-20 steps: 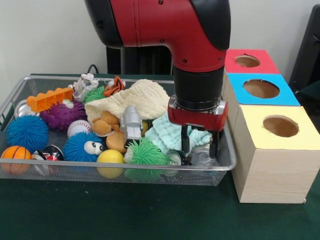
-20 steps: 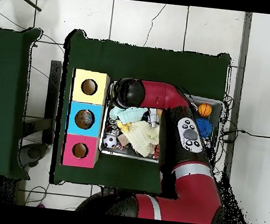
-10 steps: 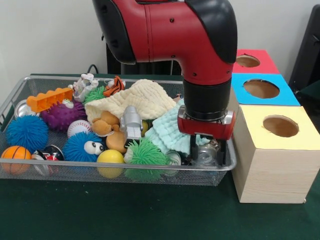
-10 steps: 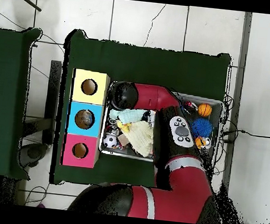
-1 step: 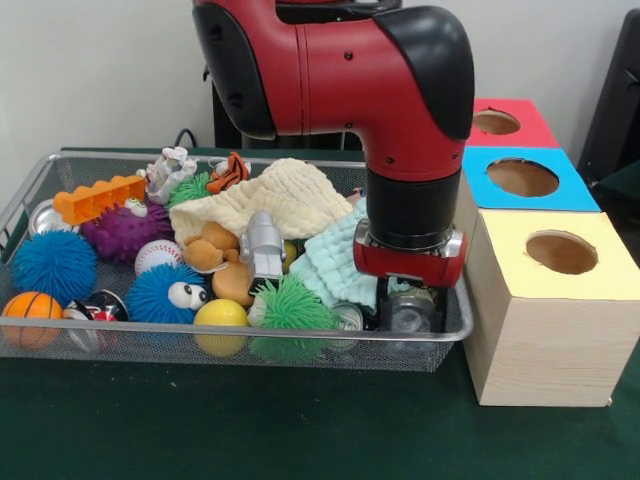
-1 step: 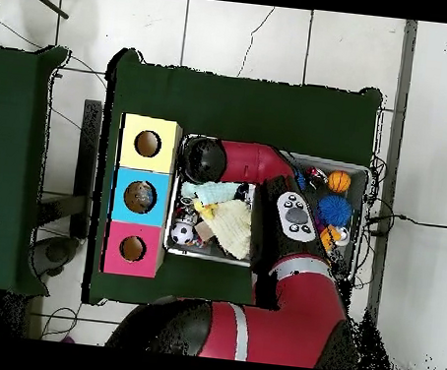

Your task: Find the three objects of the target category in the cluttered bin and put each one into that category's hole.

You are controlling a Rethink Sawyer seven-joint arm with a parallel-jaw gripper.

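Note:
My gripper [image 5: 411,303] is down in the wire bin's [image 5: 200,333] front right corner, right over a clear plastic bottle [image 5: 410,318]. The bottle sits directly under the red wrist; whether it is gripped does not show. A metal can [image 5: 347,315] lies just left of it beside the green spiky ball [image 5: 289,304]. Another silvery can [image 5: 45,216] lies at the bin's far left. In the overhead view the arm's end [image 6: 205,158] covers that corner and hides the gripper.
Beside the bin stand three boxes with round holes: yellow [image 5: 560,252], blue [image 5: 522,177] and red [image 5: 495,122]. The bin holds a cream cloth [image 5: 285,200], a mint cloth [image 5: 335,262], spiky balls, a basketball [image 5: 30,306], a yellow ball [image 5: 221,315] and toys.
The arm moved slightly right and came down a little in the bin's front right corner over the bottle. In the last half second it hardly moved.

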